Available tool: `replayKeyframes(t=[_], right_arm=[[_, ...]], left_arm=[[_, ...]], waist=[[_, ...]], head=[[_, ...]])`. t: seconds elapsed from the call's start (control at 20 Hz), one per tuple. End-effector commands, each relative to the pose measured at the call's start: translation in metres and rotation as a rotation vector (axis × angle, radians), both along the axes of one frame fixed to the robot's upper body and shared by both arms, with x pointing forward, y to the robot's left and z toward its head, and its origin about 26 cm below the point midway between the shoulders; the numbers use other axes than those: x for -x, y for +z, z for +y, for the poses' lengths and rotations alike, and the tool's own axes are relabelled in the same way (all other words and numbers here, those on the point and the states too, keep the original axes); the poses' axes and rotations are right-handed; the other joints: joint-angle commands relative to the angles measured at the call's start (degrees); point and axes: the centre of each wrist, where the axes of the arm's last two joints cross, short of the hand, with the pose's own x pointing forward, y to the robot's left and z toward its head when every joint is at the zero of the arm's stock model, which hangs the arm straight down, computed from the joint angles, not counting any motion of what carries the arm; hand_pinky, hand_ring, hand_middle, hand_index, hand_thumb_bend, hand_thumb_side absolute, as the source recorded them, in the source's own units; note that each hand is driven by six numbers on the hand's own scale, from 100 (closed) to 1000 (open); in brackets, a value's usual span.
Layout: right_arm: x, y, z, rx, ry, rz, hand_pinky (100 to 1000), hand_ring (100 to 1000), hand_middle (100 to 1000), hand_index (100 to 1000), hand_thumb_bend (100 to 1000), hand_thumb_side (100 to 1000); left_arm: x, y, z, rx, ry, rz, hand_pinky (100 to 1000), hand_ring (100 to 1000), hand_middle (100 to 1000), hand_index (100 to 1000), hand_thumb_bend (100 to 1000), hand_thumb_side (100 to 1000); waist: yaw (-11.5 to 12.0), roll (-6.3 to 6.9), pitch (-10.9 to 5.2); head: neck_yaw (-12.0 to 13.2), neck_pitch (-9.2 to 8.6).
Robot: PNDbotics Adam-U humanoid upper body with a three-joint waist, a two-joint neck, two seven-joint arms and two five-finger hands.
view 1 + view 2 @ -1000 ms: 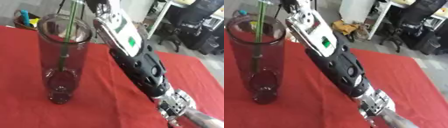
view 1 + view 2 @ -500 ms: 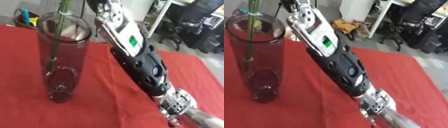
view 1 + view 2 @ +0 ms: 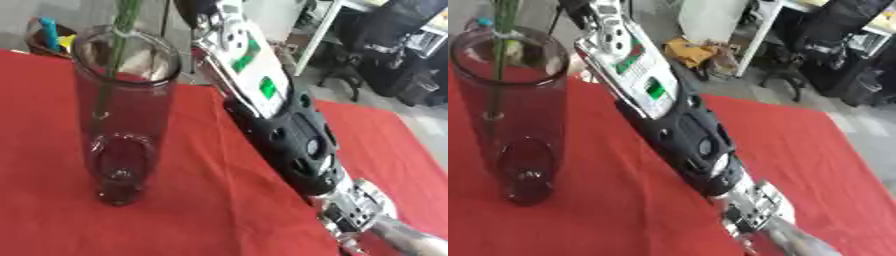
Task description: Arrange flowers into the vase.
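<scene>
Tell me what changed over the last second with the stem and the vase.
The green stem has shifted a little to the left, and its lower end hangs about halfway up the vase. The right arm still reaches up past the vase. The vase stays upright on the red cloth.

Both of my eyes look steeply down from my head, close over the red tablecloth [image 3: 201, 200]. They share the glass vase [image 3: 122, 125] at left and my right forearm [image 3: 675, 130] crossing diagonally. The right eye seems set slightly rightward, showing more floor and office clutter beyond.
</scene>
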Motion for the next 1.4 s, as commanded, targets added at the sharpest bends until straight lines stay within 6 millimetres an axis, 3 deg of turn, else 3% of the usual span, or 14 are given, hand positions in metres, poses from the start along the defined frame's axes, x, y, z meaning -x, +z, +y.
replayKeyframes(t=[0.05,0.65,1.4], right_arm=[[0.014,0.011,-0.004,0.058,-0.047,-0.044,784,807,100,328,100,784],[0.021,0.006,-0.001,0.263,-0.221,-0.069,759,802,100,357,100,817],[0.019,-0.002,0.002,0.396,-0.26,-0.012,790,847,100,405,100,855]], left_arm=[[0.004,0.004,-0.003,0.0,-0.019,-0.02,628,443,666,781,116,1000],[0.004,0.004,-0.003,0.0,-0.028,-0.015,628,444,673,783,118,1000],[0.004,0.006,-0.004,0.005,-0.036,-0.018,627,456,676,784,121,1000]], waist=[[-0.2,0.93,-1.86],[-0.6,1.52,-2.25],[-0.4,1.12,-2.43]], head=[[0.0,0.0],[-0.1,0.16],[0.4,0.07]])
